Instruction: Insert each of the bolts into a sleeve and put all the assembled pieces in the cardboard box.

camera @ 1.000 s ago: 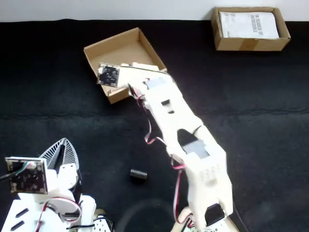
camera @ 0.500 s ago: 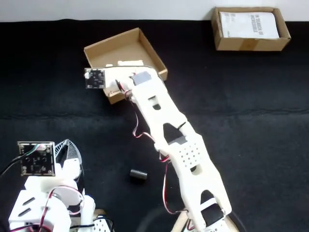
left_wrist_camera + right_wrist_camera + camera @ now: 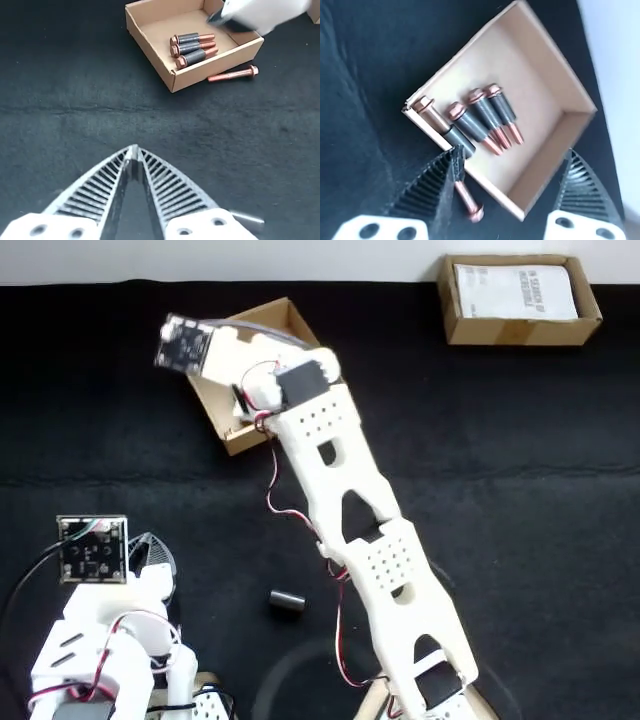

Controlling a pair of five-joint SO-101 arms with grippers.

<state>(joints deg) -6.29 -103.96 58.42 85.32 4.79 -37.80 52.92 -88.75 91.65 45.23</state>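
The cardboard box (image 3: 540, 75) holds four bolts in grey sleeves (image 3: 487, 112); three of them also lie in the box (image 3: 150, 25) as the sleeved bolts (image 3: 192, 47) in the left wrist view. My right gripper (image 3: 512, 152) hangs open above the box. The fourth sleeved bolt (image 3: 442, 127) lies inside along the box's near wall. A bare copper bolt (image 3: 467, 200) lies on the table outside that wall, the same bare bolt (image 3: 232, 75) in the left wrist view. One loose sleeve (image 3: 287, 601) lies on the table. My left gripper (image 3: 132, 155) is shut, far from the box.
A second cardboard box (image 3: 518, 300) holding a white sheet stands at the far right corner. The right arm (image 3: 340, 470) stretches diagonally across the black table (image 3: 520, 520) to the box (image 3: 275, 315). The left arm's base (image 3: 100, 660) is at the near left.
The right arm swung its wrist farther back and left over the box. The left arm turned a little to the right, its shut gripper shifting with it.
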